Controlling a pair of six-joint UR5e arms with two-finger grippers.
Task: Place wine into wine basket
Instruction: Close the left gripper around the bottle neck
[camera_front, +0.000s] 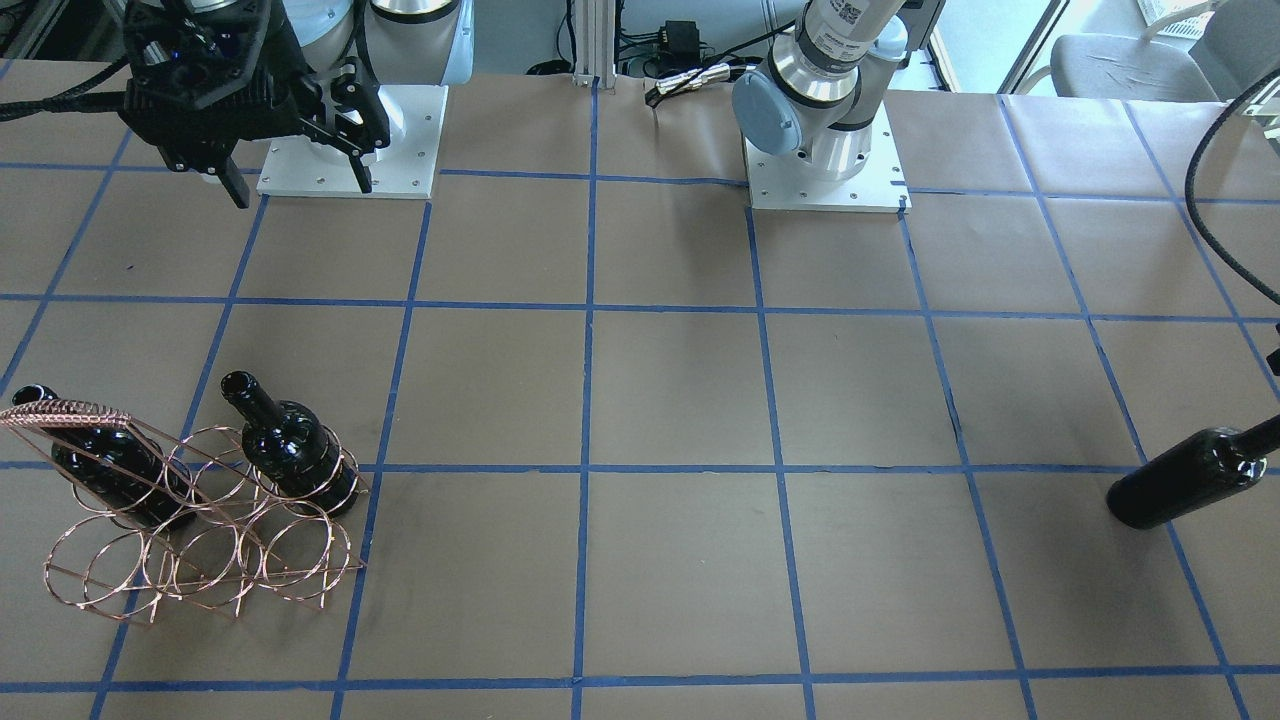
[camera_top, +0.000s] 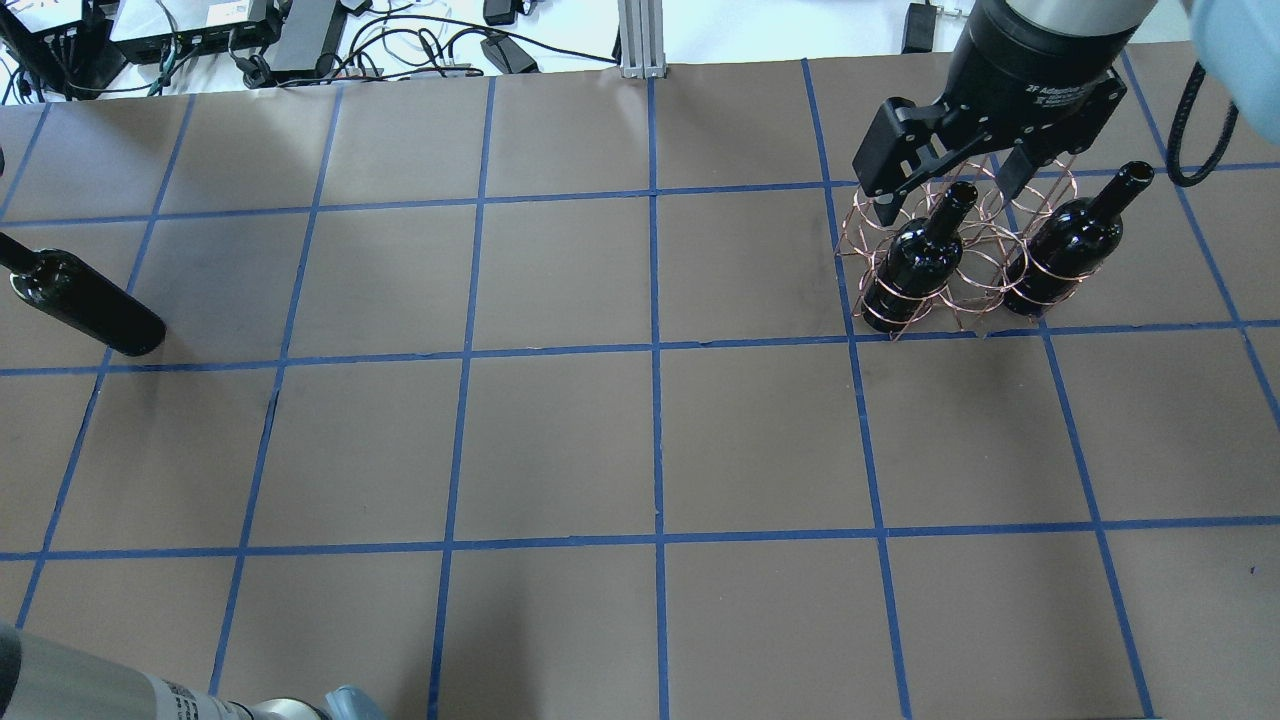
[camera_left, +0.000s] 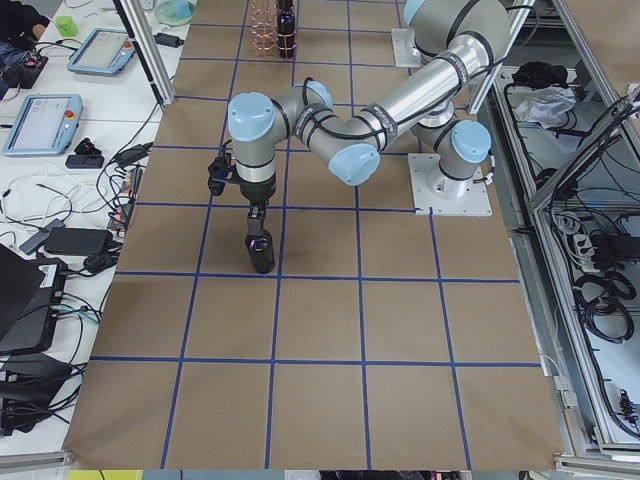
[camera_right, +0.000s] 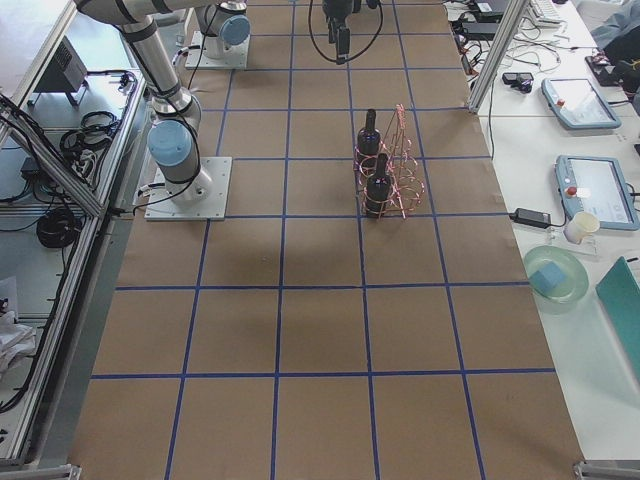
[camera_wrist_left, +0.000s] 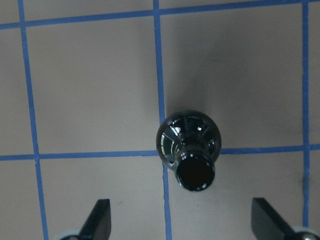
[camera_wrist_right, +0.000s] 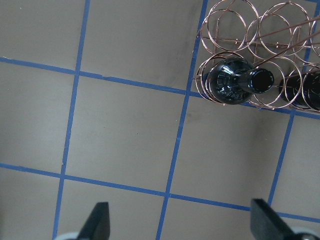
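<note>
On the robot's left side: a glossy black glass wine bottle (camera_wrist_left: 187, 145), unlabelled, with a long narrow neck and an open mouth, stands upright on the table, well apart from the basket. This is the wine not yet placed.
Left gripper (camera_wrist_left: 181, 212): hangs directly over that bottle with its fingers spread wide either side of the mouth, touching nothing.
Basket: a copper-coloured thin wire basket (camera_front: 205, 545) with two rows of round rings and a twisted arched handle stands on the robot's right side.
Already seated: two matching black bottles (camera_top: 915, 265) stand upright in the end rings of the row nearer the robot. The ring between them looks free, and so do the three rings of the other row.
Right gripper (camera_wrist_right: 180, 215): high over the table, to one side of the basket, fingers spread apart, carrying nothing.
Progress: roughly two thirds, by my reading. What remains is closing on the last bottle, carrying it across the table and lowering it into a free ring.
Glass: hard, slick and rounded, with shoulders that mirror the lights. The neck is the slim part to pinch and is probably slippery.
Wire: thin, open and likely light — a knock could shift the basket.
Table (camera_front: 680, 400): matte brown paper crossed by a blue tape grid.
</note>
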